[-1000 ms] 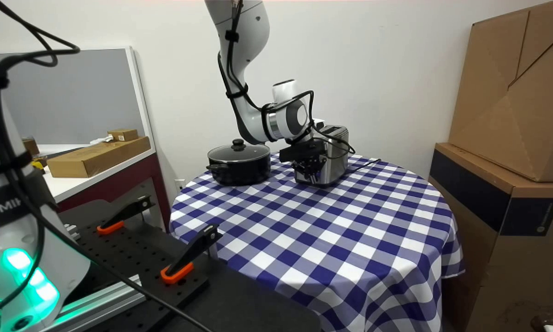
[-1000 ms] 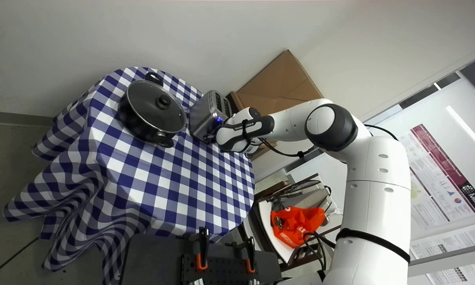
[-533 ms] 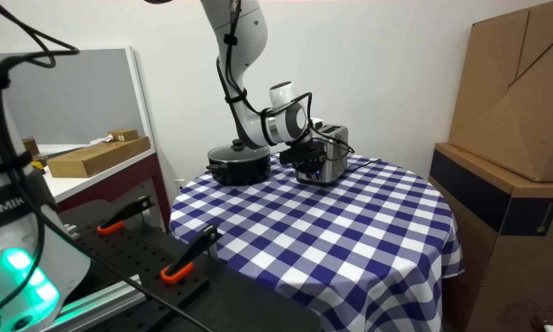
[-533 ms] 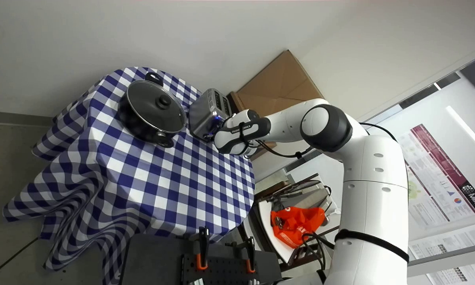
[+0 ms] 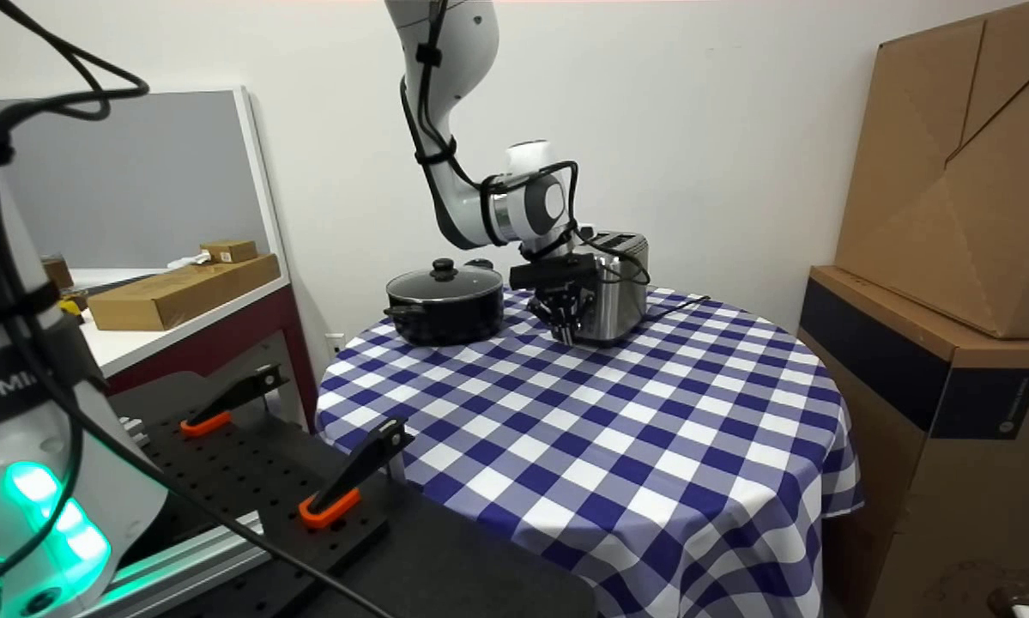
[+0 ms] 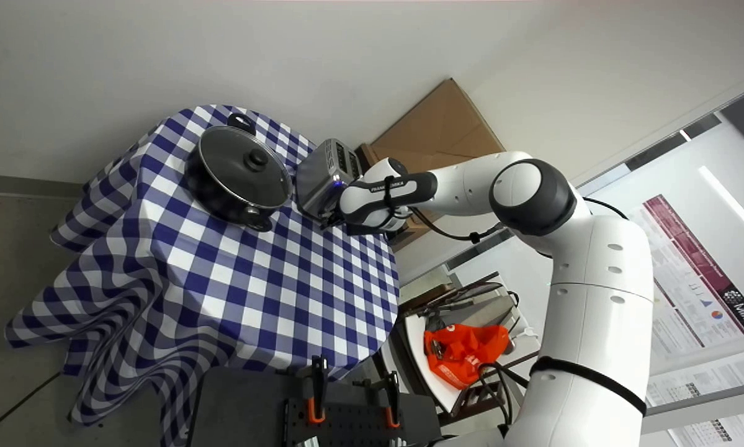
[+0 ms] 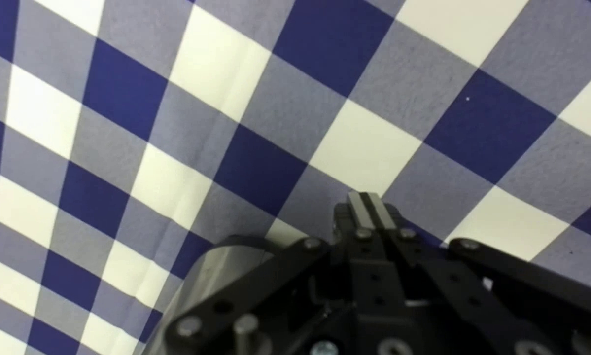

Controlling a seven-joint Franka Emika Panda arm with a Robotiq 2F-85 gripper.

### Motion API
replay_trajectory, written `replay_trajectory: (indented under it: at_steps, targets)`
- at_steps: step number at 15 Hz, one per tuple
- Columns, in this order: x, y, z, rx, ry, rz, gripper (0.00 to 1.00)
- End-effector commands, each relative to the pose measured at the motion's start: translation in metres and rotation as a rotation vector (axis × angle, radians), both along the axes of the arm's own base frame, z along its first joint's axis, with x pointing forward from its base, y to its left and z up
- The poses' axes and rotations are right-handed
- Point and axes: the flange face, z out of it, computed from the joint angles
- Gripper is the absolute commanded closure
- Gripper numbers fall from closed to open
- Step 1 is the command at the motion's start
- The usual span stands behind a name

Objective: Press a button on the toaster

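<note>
In an exterior view the silver toaster stood at twelve o'clock on the blue-and-white checked tablecloth, its slots facing up and its nine o'clock side partly hidden behind the gripper. In both exterior views the black lidded pot sat at nine o'clock from the toaster, near but apart. In the wrist view the fingers were pressed together, a thin dark line between their tips, holding nothing. From those tips the toaster's rounded edge lay at eight o'clock, apart from them; whether the gripper's body touched it could not be told.
</note>
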Motion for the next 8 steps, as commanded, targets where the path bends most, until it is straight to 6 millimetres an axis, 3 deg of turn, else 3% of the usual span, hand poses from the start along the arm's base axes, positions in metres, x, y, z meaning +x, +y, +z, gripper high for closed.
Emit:
replay_trajectory:
  at_steps: [1,5,8]
  targets:
    - [0.005,-0.006,0.023,0.005,0.077,0.003,1.0]
    - [0.007,-0.019,0.053,-0.002,0.12,-0.058,1.0]
    - [0.002,-0.037,0.089,0.012,0.168,-0.126,1.0]
